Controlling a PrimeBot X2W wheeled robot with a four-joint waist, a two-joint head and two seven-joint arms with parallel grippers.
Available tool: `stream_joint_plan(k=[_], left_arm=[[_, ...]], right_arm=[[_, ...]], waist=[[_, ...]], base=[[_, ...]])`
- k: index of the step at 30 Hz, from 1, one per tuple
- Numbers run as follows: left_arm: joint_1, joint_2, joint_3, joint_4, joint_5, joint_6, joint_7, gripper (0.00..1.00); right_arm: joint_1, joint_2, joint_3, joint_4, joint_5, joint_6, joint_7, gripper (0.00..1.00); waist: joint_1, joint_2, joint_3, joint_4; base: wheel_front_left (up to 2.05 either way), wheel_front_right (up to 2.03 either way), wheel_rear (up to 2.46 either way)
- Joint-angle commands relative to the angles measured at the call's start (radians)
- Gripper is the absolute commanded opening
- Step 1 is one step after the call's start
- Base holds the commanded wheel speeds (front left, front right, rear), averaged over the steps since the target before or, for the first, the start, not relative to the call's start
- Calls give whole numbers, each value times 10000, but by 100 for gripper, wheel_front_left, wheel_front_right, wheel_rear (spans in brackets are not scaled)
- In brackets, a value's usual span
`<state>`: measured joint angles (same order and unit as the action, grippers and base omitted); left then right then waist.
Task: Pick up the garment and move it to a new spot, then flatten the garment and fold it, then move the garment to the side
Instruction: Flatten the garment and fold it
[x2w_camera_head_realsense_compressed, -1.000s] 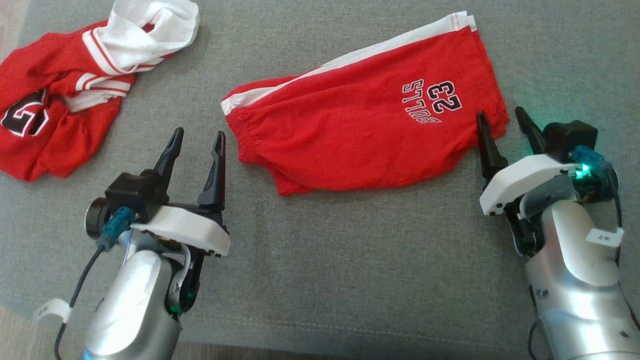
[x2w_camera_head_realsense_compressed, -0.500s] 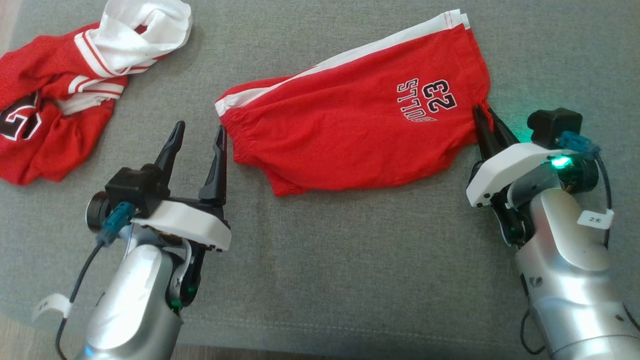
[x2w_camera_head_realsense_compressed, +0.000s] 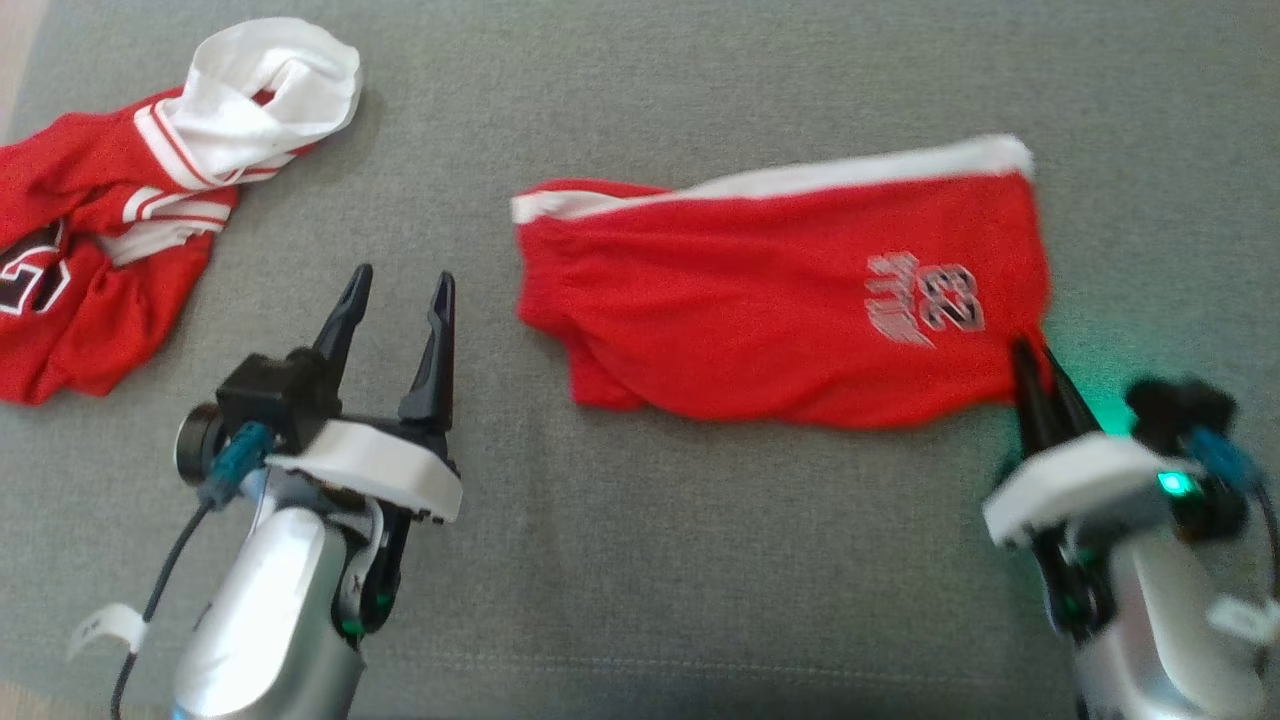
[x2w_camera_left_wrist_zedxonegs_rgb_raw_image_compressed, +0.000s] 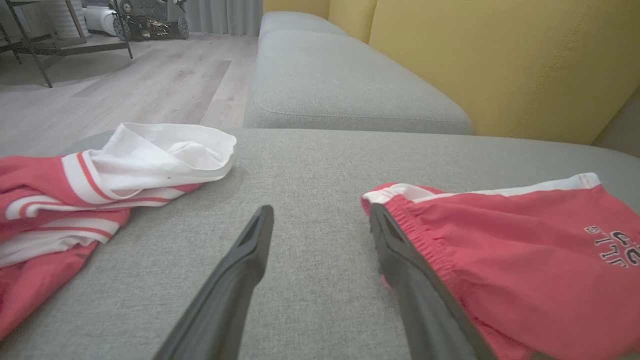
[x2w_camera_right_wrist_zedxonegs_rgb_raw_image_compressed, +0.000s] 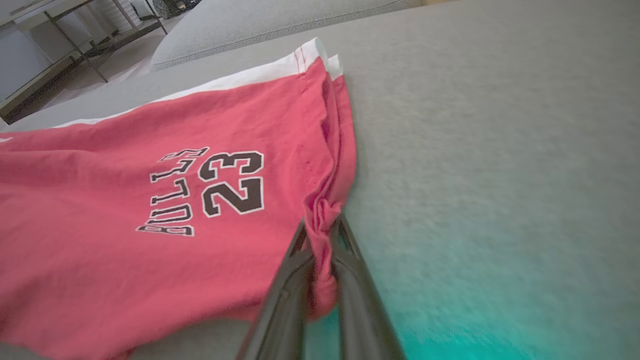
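1. Red shorts (x2w_camera_head_realsense_compressed: 780, 310) lay spread on the grey sofa cushion (x2w_camera_head_realsense_compressed: 700, 580). The white side stripe ran along the far edge and the "BULLS 23" print sat at the end nearest the right gripper (x2w_camera_head_realsense_compressed: 1035, 352).
2. Right gripper: fingers pressed together on the near hem corner of the shorts. The right wrist view showed the red cloth bunched between them. The rest of the garment stretched ahead and to the left of this claw.
3. Left gripper (x2w_camera_head_realsense_compressed: 403, 275): fingers spread with nothing between them, over the cushion. The elastic waistband end of the shorts lay just beside its right finger. Contact could not be determined.
4. A crumpled red and white jersey (x2w_camera_head_realsense_compressed: 90, 270) lay well to the left of the left gripper, apart from the shorts.
5. Ahead of the left gripper stood a yellow backrest (x2w_camera_left_wrist_zedxonegs_rgb_raw_image_compressed: 500, 65), with a wooden floor (x2w_camera_left_wrist_zedxonegs_rgb_raw_image_compressed: 125, 85) ahead and to its left.
6. A green light (x2w_camera_right_wrist_zedxonegs_rgb_raw_image_compressed: 450, 340) tinted the cushion just right of the right gripper's fingers.
7. The head view was blurred at the shorts.
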<state>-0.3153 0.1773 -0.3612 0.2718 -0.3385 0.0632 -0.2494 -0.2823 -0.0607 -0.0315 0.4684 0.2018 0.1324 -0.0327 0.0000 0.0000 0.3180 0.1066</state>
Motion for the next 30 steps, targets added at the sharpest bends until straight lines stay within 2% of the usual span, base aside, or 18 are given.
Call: stream_joint_plan(k=[1,4,9,17,23,30], left_arm=[[7,268,319,-334,15,84,-97,100],[126,293,290,-393,-9,115,-62,100],[322,360,262,-512,-38,193,15,100],[440,420,164,-638,-89,222,139,100],[453,446,117,-730,-127,257,192,100],[479,410,61,-752,-171,309,191,100]], right_arm=[[567,55,-102,-476,-108,-17,-30,0],[1292,92,-600,-1182,-73,-17,104,0],[2114,101,-791,-1974,475,-17,313,0],[1995,103,-540,-2682,435,-17,576,0],[922,103,785,-3731,-74,-17,1066,0],[-166,104,3019,-4013,357,-17,1391,0]], waist=[[0,0,-97,-95],[0,0,-207,-170],[0,0,-353,-326],[0,0,-542,-396],[0,0,-651,-306],[0,0,-716,-50]], base=[[0,0,0],[0,0,0],[0,0,0],[0,0,0],[0,0,0],[0,0,0]])
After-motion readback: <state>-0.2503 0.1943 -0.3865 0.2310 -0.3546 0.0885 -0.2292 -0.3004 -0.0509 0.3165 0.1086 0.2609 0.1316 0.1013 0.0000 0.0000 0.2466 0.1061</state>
